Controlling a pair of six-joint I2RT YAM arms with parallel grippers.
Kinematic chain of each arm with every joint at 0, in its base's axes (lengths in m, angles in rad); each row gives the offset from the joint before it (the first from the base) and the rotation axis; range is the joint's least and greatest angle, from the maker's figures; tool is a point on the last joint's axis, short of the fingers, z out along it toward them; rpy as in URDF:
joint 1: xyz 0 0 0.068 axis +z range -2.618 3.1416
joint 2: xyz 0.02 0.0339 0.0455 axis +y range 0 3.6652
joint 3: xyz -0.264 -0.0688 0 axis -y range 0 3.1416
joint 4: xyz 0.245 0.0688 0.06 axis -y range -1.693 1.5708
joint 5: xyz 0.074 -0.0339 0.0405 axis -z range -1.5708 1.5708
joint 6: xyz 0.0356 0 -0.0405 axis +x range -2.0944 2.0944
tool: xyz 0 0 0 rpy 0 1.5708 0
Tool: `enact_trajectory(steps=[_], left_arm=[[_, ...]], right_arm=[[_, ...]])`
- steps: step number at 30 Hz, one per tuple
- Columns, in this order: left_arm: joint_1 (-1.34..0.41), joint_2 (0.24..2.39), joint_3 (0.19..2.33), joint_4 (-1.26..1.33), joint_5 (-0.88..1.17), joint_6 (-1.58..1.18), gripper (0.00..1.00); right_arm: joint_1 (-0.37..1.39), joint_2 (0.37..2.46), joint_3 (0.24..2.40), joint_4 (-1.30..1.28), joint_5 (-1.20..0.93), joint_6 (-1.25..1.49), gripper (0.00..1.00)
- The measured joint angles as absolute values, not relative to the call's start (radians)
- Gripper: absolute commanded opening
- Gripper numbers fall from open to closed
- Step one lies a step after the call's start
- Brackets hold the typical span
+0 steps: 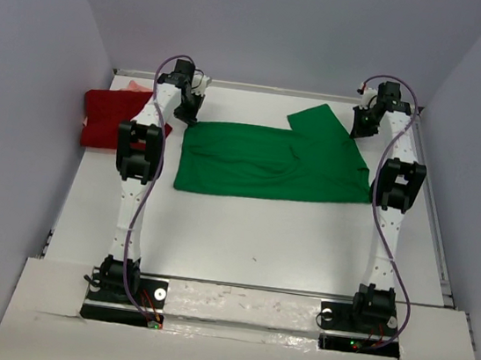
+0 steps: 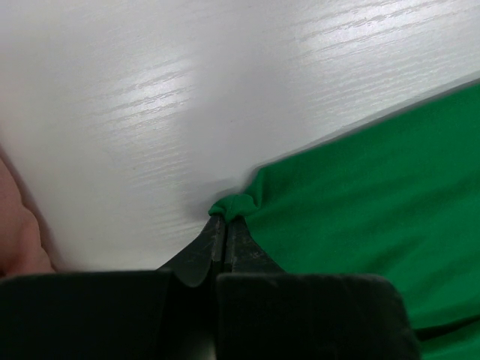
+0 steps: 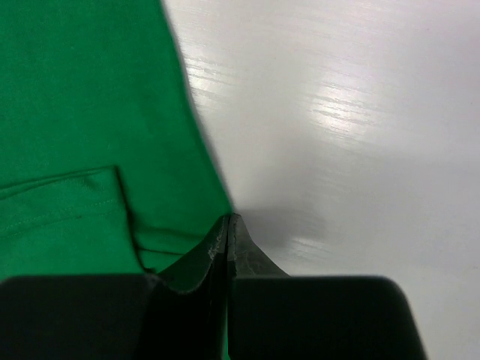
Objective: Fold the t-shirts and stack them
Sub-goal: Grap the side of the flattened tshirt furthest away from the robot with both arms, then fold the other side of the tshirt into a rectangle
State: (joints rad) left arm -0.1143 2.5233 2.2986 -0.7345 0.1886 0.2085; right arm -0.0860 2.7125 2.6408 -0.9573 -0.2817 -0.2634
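A bright green cloth t-shirt [image 1: 269, 166] is spread flat on the white tabletop [image 1: 258, 245], its long axis running left to right across the far half, with one sleeve jutting toward the far right. At its far-left corner the left pincer [image 2: 225, 222] is pressed together on a small bunched nub of the green cloth. At the far-right edge the right pincer [image 3: 227, 219] is also pressed together, its tips set exactly where the green hem meets bare tabletop; whether cloth is caught there cannot be told. From both pincers the shirt's body lies toward the near side, each arm nearest its own end. A fold drawn nearward across that long axis is judged to be the coming step. A dark red cloth t-shirt [image 1: 106, 120] is heaped at the far left, a pale salmon-pink t-shirt [image 1: 137, 87] just behind it.
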Motion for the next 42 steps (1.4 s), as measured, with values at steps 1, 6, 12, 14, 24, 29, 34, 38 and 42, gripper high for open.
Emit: enact_trajectory(steps=[1,6,12,14,24,29,34,38,42], left_arm=[[-0.115,2.523,2.299,-0.735,0.186,0.209,0.00],[-0.119,2.521,2.299,-0.735,0.178,0.212,0.00],[-0.123,2.504,2.275,-0.733,0.175,0.212,0.00],[-0.125,2.495,2.275,-0.733,0.181,0.212,0.00],[-0.137,2.428,2.306,-0.733,0.199,0.213,0.00],[-0.139,2.391,2.308,-0.732,0.202,0.216,0.00],[-0.139,2.352,2.296,-0.737,0.200,0.228,0.00],[-0.139,2.331,2.278,-0.749,0.196,0.237,0.00],[-0.139,2.313,2.236,-0.761,0.192,0.249,0.00]], right_arm=[[-0.086,2.712,2.640,-0.958,-0.283,-0.265,0.00],[-0.086,2.711,2.634,-0.955,-0.289,-0.266,0.00],[-0.086,2.710,2.634,-0.955,-0.289,-0.267,0.00],[-0.086,2.709,2.634,-0.955,-0.289,-0.267,0.00],[-0.086,2.551,2.465,-0.919,-0.298,-0.294,0.00],[-0.086,2.480,2.452,-0.905,-0.305,-0.301,0.00],[-0.086,2.428,2.413,-0.896,-0.313,-0.311,0.00],[-0.086,2.391,2.349,-0.886,-0.315,-0.323,0.00],[-0.086,2.347,2.263,-0.886,-0.314,-0.343,0.00]])
